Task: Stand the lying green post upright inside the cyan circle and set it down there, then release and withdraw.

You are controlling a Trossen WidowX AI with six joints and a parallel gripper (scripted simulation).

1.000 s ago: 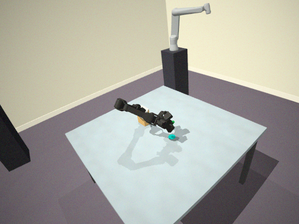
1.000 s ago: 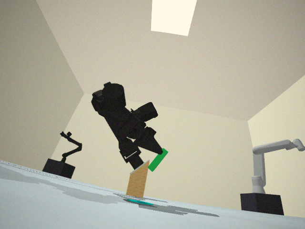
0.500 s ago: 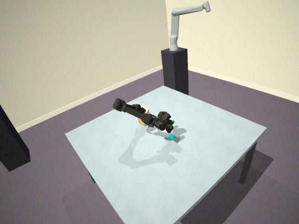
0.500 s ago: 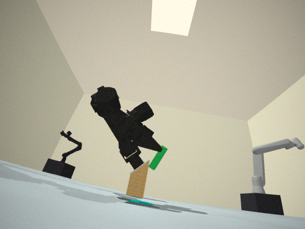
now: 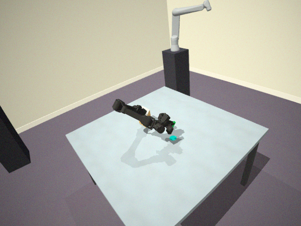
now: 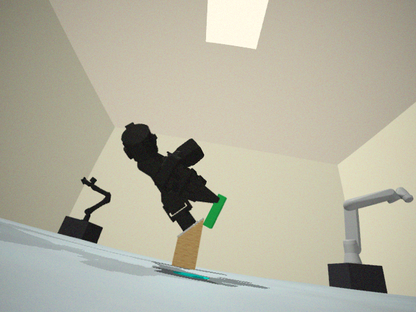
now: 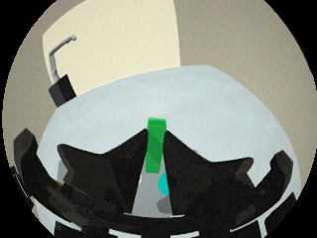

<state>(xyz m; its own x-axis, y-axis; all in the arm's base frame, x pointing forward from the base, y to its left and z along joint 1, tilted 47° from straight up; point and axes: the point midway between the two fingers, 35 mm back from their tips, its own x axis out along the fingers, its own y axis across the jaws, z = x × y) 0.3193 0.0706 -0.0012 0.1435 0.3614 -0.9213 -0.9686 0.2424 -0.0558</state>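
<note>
The green post [image 5: 174, 124] [image 6: 214, 212] [image 7: 156, 145] is held in the air, tilted partway between lying and upright, its upper end leaning right in the exterior view. My gripper [image 6: 217, 199] [image 7: 156, 133] is shut on the post near its upper end. In the top view the arm hides most of the post and the fingertips. The cyan circle [image 5: 173, 138] [image 6: 191, 275] [image 7: 163, 183] lies flat on the table, below the post. In the wrist view the right finger hides part of the circle.
A wooden block [image 5: 142, 123] [image 6: 187, 247] with a pale sloping top stands at the arm's base on the table [image 5: 206, 155]. A grey arm [image 5: 175, 26] [image 6: 351, 221] on a dark pedestal stands beyond the table. Another black arm [image 6: 97, 199] stands in the background.
</note>
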